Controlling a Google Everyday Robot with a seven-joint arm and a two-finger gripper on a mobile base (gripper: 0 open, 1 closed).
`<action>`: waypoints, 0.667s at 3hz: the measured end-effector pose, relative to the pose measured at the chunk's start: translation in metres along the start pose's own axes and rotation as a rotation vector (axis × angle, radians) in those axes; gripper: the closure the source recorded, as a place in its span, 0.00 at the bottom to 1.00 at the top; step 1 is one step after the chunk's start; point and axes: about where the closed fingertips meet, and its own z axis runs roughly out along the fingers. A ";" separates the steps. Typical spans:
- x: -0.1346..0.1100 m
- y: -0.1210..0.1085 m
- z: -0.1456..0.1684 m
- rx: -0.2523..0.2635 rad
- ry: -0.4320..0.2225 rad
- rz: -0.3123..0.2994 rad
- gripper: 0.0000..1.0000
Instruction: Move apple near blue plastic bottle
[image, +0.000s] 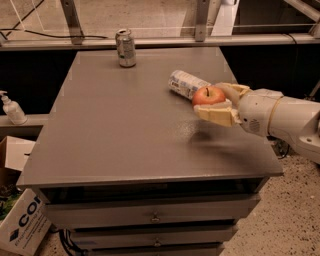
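End effector (216, 101) around apple (208, 95) — aloft.

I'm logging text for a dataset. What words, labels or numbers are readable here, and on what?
"CO": large dark letters on the cardboard box at lower left; smaller print shows under them.
Label on the bottle: print too blurred to read.
On the can: nothing legible.
On the gripper, holding the apple above the table by the bottle: no text.
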 end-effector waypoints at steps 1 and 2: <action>0.009 -0.016 0.000 0.042 0.032 -0.018 1.00; 0.018 -0.017 0.014 0.039 0.060 -0.031 1.00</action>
